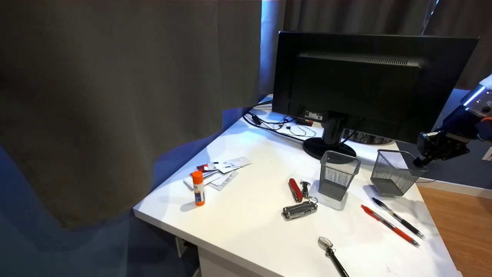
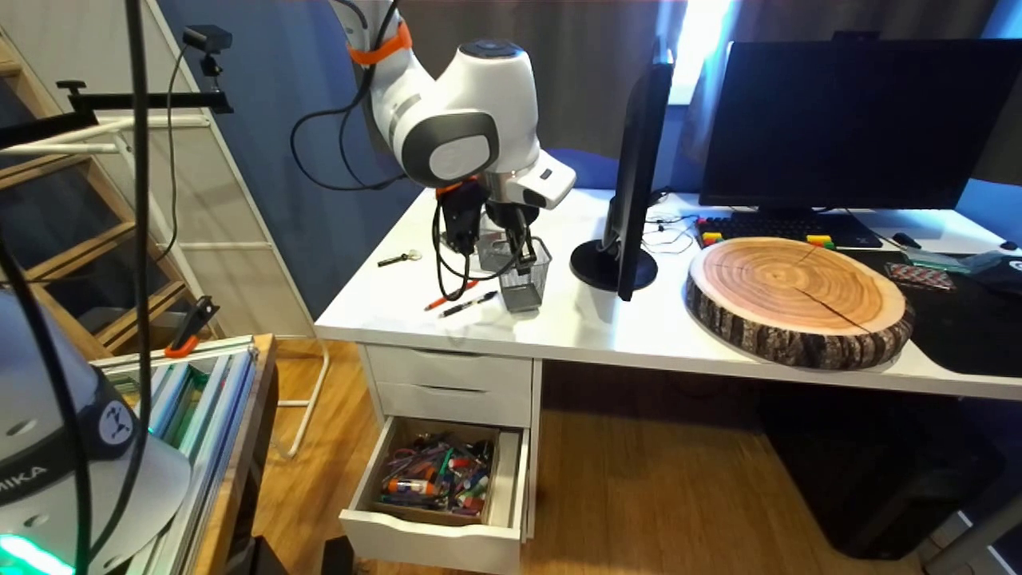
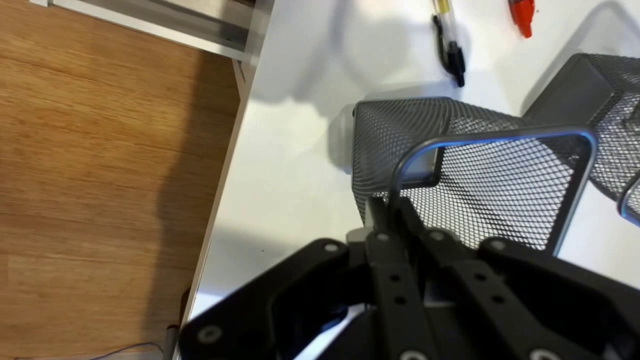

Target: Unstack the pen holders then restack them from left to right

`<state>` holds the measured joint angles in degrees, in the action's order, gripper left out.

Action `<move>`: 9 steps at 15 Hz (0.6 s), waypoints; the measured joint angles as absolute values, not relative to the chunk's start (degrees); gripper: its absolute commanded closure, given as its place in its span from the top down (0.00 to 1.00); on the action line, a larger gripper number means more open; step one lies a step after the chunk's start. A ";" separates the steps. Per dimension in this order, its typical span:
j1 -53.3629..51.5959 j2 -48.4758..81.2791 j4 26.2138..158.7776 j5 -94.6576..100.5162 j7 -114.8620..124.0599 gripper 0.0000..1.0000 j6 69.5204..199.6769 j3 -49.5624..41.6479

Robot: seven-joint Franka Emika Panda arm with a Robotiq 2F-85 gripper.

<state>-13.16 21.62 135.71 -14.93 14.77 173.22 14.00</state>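
My gripper [image 3: 389, 207] clamps a pen holder [image 1: 394, 175] by its rim, near the free twin [image 1: 338, 177] — I should let go of it here, beside that twin, and draw away.

Glue stick [image 1: 198, 188] — upright, near cards [image 1: 226, 166] | red pen [image 1: 390, 226] beside black pen [image 1: 399, 219] | open drawer [image 2: 431, 543] — jumbled stationery [image 2: 447, 475], apparently

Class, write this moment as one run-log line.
jaws: closed on dark grey square metal-mesh pen holder, at rim | matching pen holder: upright, apart | restack: pending

Downward-tilted gripper [image 3: 392, 206], jaws close together
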 measured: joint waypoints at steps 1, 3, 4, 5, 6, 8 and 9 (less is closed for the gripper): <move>-13.21 22.01 135.66 -14.93 14.78 0.03 173.23 13.82; -13.31 22.60 135.58 -14.91 14.79 0.31 173.23 13.55; -13.34 22.77 135.55 -14.90 14.79 0.32 173.23 13.50; -13.39 22.92 135.52 -14.90 14.79 0.37 173.28 13.44; -13.42 23.00 135.50 -14.90 14.79 0.45 173.60 13.43; -13.54 22.91 135.40 -14.87 14.79 0.59 174.59 13.32; -13.70 22.68 135.36 -14.82 14.79 0.65 175.03 13.14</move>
